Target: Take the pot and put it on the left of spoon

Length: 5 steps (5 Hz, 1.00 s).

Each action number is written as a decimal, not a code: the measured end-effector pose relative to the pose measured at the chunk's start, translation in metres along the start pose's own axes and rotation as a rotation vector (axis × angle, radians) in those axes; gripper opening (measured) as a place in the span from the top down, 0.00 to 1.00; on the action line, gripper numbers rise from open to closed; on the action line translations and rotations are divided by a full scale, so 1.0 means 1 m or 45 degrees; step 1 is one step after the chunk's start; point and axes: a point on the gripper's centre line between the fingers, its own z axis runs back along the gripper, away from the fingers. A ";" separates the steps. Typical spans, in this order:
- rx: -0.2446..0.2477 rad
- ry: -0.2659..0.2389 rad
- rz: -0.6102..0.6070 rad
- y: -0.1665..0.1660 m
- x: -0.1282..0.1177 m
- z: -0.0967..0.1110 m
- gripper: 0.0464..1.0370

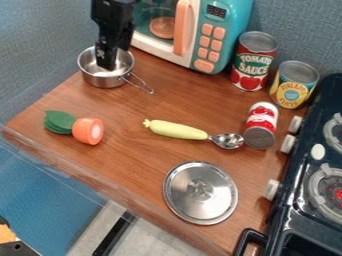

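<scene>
The black gripper (107, 59) hangs at the upper left, its lower end inside the small silver pot (105, 80). How its fingers stand cannot be made out. The pot rests on the wooden counter beside the toy microwave, its wire handle pointing toward the lower right. A spoon (175, 130) with a pale yellow handle lies across the middle of the counter, its metal bowl at the right end.
A toy carrot piece (88, 131) with green leaves lies at the left. A silver lid (200, 193) is in front of the spoon. Cans (254, 61) stand at the back right, and a smaller can (261, 125) touches or nearly touches the spoon's bowl. The stove (314, 165) borders the right side.
</scene>
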 end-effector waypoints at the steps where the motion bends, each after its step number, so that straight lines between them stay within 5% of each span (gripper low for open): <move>1: 0.051 -0.002 -0.027 0.000 0.003 -0.021 0.04; 4: 0.128 0.038 0.050 0.007 0.029 -0.053 0.09; 5: 0.118 0.064 0.078 0.005 0.031 -0.052 0.38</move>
